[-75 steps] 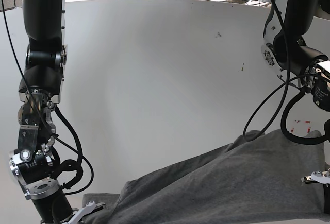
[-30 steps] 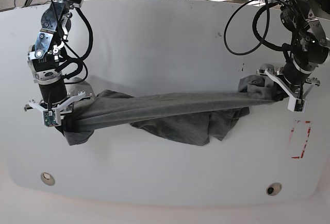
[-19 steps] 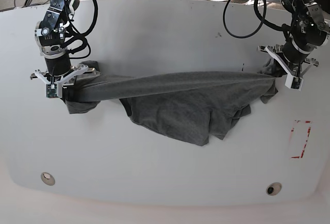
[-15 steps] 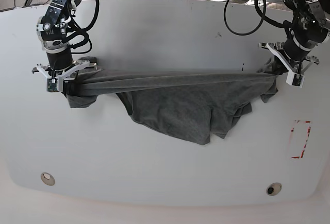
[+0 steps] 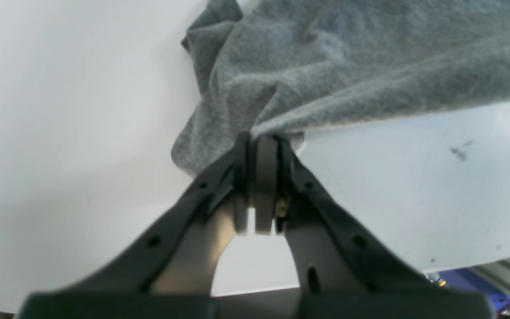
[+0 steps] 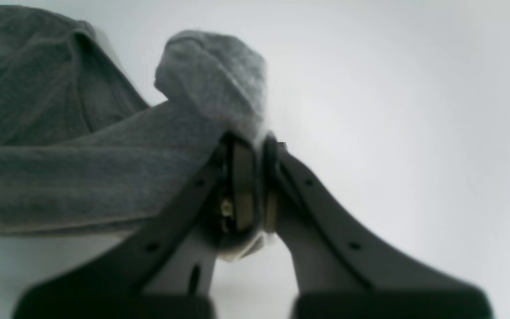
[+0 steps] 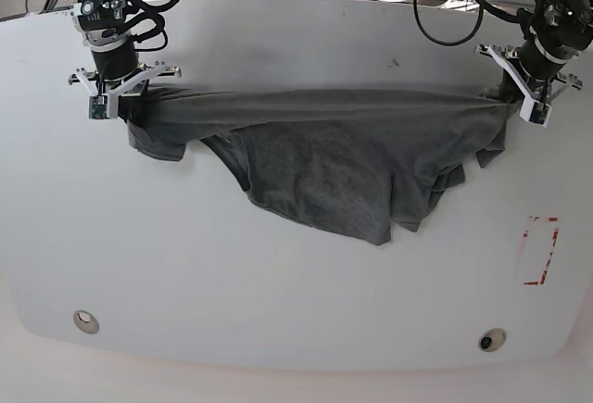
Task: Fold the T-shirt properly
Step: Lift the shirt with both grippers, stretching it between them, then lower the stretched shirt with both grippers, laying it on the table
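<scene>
While pinched at both ends, T-shirt (image 7: 324, 167) taut above table (image 7: 278, 283).

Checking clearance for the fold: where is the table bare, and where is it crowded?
Bare: the table's near half below the T-shirt, and the far strip behind its stretched edge. Crowded: the band between the right gripper and left gripper.
</scene>
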{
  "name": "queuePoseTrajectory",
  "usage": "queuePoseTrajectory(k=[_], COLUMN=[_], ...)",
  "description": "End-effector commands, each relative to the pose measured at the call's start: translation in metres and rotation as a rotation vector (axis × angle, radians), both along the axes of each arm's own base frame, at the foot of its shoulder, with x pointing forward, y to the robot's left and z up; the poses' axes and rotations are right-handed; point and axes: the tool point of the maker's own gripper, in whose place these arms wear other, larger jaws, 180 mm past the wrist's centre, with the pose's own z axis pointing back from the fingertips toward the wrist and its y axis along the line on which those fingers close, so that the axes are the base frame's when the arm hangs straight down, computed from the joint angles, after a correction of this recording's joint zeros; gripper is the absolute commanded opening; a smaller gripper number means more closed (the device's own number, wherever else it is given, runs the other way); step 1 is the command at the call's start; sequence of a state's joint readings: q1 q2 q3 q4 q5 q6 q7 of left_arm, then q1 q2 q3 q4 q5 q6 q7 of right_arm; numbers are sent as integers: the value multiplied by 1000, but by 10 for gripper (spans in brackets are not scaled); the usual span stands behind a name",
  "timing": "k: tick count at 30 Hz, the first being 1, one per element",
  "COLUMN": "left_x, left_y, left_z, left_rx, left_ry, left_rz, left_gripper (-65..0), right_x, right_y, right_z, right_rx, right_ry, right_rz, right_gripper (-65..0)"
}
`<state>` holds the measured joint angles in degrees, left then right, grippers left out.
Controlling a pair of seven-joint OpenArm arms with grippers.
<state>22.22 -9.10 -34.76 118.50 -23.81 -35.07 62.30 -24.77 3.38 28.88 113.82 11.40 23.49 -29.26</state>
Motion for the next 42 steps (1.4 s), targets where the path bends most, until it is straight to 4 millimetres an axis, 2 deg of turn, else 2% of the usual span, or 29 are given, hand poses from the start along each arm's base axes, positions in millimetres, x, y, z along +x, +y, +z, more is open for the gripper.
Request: queuePoseTrajectory(k=[1,2,4,6,12,14,22,24,28,32,34,42], left_x=[9,12,34,49,99,123,155,168,174,175,171,169], left_y=[8,8,8,8,9,18,17,15,15,17,25,29], left_z=[14,16,33,47,101,137,195,237,266,281,283,280], left_rx=[37,39,37,44,73,110,142,175,202,229,256,265], left_ry=[-49,-58,-130,-178,-345,-435,-572,-666,-727,-751,-733,-714], left_rz=[0,0,9,4,-11,4,-21,-40,-46,-46,-28,-17], left_gripper=[-650,-650,-650,-650,-650,-650,-650,-650,-650,-650,-650,-650], right_x=[11,13,37,49,90,114,150,170,184,197,214,227], right_y=[-6,-6,0,4,16,20,24,29,34,39,52,65], right_z=[17,19,43,56,100,125,168,196,213,222,219,219], right_rx=[-18,-17,-45,-49,-65,-79,-126,-146,-158,-161,-151,-155], right_ry=[-62,-69,-149,-195,-336,-411,-522,-570,-595,-600,-571,-547], right_rz=[3,9,43,60,105,112,119,130,156,186,254,311], right_gripper=[-650,-650,-649,-649,-648,-649,-648,-643,-641,-641,-639,-637])
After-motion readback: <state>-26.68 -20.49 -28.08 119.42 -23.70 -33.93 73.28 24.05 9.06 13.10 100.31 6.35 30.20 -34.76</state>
